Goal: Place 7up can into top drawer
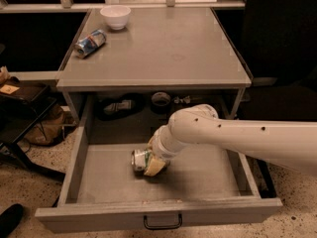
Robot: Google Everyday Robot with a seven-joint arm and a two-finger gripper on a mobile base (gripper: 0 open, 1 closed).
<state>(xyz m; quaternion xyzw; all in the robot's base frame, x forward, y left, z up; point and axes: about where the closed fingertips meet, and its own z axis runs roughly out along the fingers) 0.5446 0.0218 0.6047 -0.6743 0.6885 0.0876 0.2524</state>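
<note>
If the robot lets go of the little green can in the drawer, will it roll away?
Probably a little: the 7up can lies on its side on the flat floor of the top drawer, at the gripper. The drawer walls would likely stop it.

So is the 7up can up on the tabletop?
No, the 7up can lies in the open drawer at the gripper; the tabletop holds a blue can.

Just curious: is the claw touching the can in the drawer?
Touching: camera view shows the gripper against the 7up can, no gap, inside the top drawer.
</note>
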